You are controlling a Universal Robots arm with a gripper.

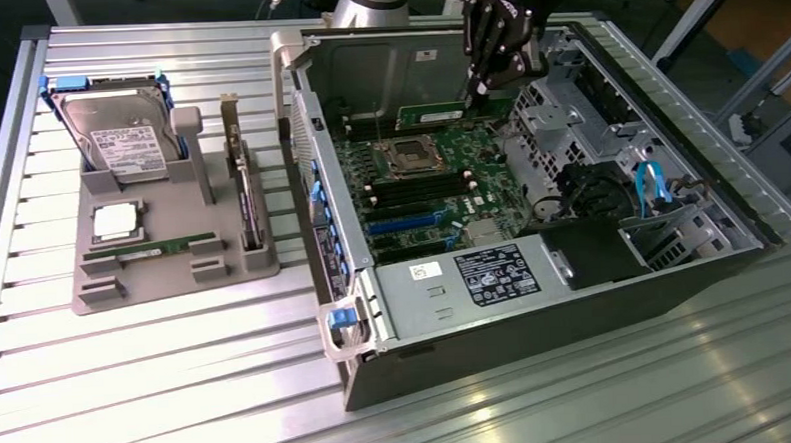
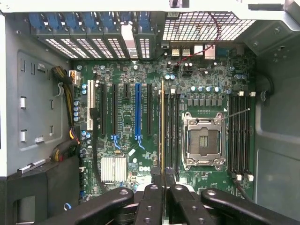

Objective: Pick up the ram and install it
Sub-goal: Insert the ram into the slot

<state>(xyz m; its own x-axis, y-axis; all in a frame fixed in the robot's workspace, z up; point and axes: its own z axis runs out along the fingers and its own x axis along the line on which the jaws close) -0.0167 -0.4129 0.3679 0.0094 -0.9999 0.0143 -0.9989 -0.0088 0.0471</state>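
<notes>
The black multi-link claw [image 1: 478, 94] is closed on the ram [image 1: 434, 113], a long, narrow green circuit-board stick with a whitish label, and holds it inside the open black tower computer case [image 1: 508, 347], which lies on its side on the slatted aluminium surface [image 1: 176, 391]. The stick is gripped at its upper edge with its contact edge facing down toward the green motherboard [image 1: 421, 190]. That is the attitude a memory module needs to enter a slot. In the wrist view the ram [image 2: 162, 126] is seen edge-on as a thin line between the closed fingertips of the claw [image 2: 162, 180]. It runs parallel to the black memory slots [image 2: 171, 131] and lies just beside that bank, on the side away from the empty square metal processor socket [image 2: 204, 140]. It appears to be above the board rather than seated, though the height cannot be judged exactly. A second bank of slots [image 2: 239, 136] lies on the far side of the socket. At the exterior view's left, well apart from the case, a grey moulded parts tray [image 1: 171, 281] holds a silver hard drive [image 1: 122, 133], a square silver processor chip [image 1: 115, 222], an upright green expansion card [image 1: 243, 188] and another narrow green stick [image 1: 149, 249] in shaped recesses that present each part for pick-up.
</notes>
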